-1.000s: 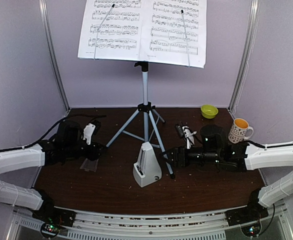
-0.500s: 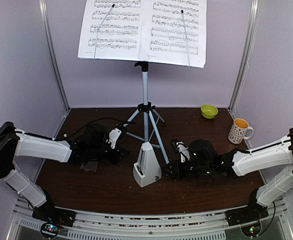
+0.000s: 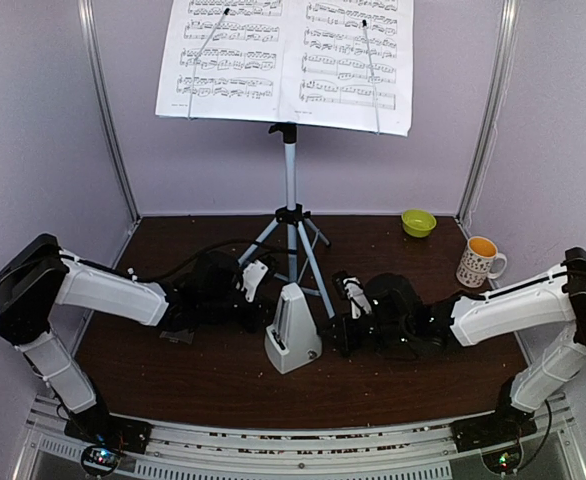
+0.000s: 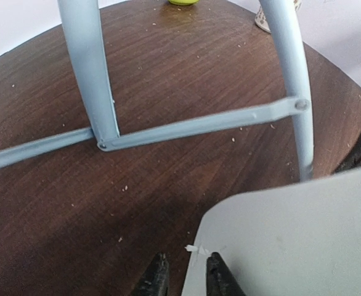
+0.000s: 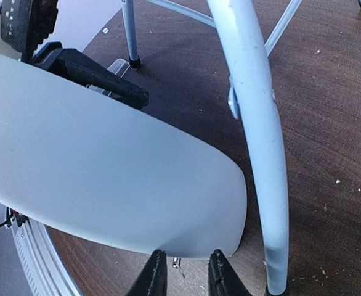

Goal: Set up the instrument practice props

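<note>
The silver tripod music stand (image 3: 290, 215) stands at the table's middle back, with two white sheet-music pages (image 3: 228, 55) (image 3: 353, 60) on its desk. The small white pyramid metronome (image 3: 293, 335) stands upright in front of the tripod. Its clear cover (image 3: 178, 335) lies on the table to the left. My left gripper (image 3: 261, 303) is at the metronome's left side and my right gripper (image 3: 336, 335) at its right side. In the left wrist view my gripper (image 4: 183, 280) is narrowly open at the metronome's (image 4: 291, 240) corner. In the right wrist view my gripper (image 5: 183, 274) is narrowly open just below the metronome (image 5: 94, 166).
A yellow-green bowl (image 3: 418, 222) sits at the back right and a white mug with an orange inside (image 3: 480, 260) to its right. The tripod legs (image 5: 254, 123) (image 4: 88, 68) spread close behind and beside the metronome. Walls enclose three sides of the table.
The left arm has reached inward from the table's side to the metronome. The left gripper moved right, the right gripper moved down. The metronome has stayed upright in place.
</note>
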You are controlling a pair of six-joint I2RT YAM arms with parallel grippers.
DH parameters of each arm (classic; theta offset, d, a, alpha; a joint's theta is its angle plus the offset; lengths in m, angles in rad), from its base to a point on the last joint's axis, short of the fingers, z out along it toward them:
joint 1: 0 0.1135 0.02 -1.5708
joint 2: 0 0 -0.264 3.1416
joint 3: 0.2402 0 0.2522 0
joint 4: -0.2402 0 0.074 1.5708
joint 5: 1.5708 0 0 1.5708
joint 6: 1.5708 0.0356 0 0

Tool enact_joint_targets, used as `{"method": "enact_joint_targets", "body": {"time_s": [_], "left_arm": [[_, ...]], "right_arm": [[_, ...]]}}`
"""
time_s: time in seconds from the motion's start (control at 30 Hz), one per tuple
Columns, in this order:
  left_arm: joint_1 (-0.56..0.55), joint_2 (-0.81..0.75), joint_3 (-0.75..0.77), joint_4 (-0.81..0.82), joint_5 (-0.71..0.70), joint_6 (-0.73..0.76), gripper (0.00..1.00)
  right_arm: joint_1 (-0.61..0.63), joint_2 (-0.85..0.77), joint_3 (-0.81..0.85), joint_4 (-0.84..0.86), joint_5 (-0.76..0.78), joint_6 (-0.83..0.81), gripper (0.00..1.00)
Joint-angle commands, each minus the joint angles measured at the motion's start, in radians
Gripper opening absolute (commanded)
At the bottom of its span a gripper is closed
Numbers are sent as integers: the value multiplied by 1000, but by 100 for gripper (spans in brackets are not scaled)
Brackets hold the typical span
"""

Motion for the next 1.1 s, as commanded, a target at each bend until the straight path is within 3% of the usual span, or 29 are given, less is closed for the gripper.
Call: {"method": "enact_joint_targets", "body": {"time_s": [0.0, 0.43, 0.77, 1.07], "left_arm": [[-13, -52, -76, 86, 24, -34, 22], [-58, -174, -229, 133, -50, -108, 21], [-52, -129, -148, 35, -135, -83, 21], [-51, -85, -115, 41, -99, -60, 21]], "right_arm": [[5, 28, 57, -22, 32, -44, 25], [4, 84, 185, -89, 49, -95, 24], [15, -103, -9, -133, 81, -63, 25], [77, -35, -2, -49, 56, -14, 25]]}}
